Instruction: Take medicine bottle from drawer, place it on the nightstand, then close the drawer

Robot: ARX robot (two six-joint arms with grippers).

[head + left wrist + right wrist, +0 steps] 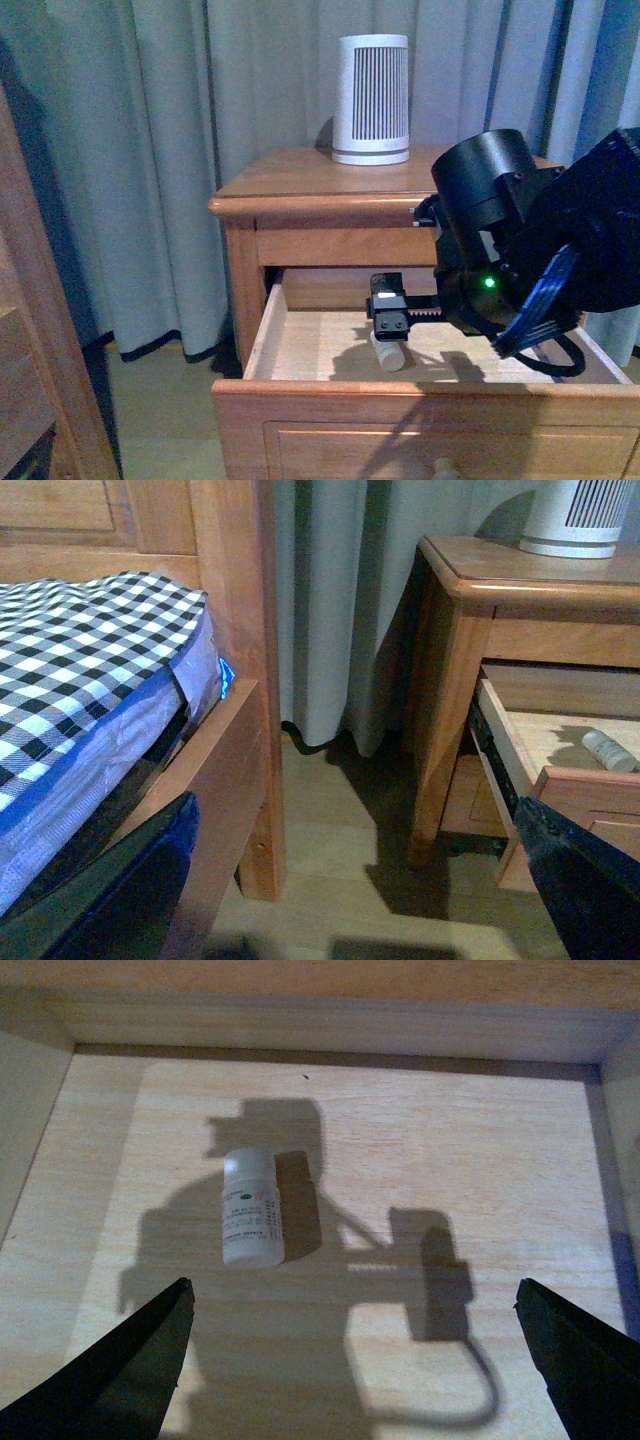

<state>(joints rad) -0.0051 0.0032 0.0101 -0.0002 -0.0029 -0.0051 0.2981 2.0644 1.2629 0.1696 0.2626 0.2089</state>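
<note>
Front view, closest thing is the drawer (pixel 400 398), pulled well out of the nightstand (pixel 300 185), pale floor showing. The medicine bottle (pixel 388 352) is lying on its side on that floor, roughly mid-drawer. The right gripper (pixel 390 312) hangs over it, pointing down into the drawer.

The right wrist view is way clearer. The right gripper (pixel 352 1290) has its fingers spread wide with nothing between them. The medicine bottle (pixel 252 1208) sits a bit ahead of the tips, closer to one finger's side, with bare drawer (pixel 470 1150) floor all around it. So it's released, not holding anything.

Further back, a white ribbed device (pixel 371 98) stands on the nightstand's tabletop, with grey curtain (pixel 150 150) behind.

The left gripper (pixel 355 805) is off beside the bed, also spread open and empty. A wooden bed post (pixel 225 630) and a checkered mattress (pixel 80 650) are near it. The medicine bottle (pixel 610 750) is just visible in the drawer (pixel 560 780) beyond.
</note>
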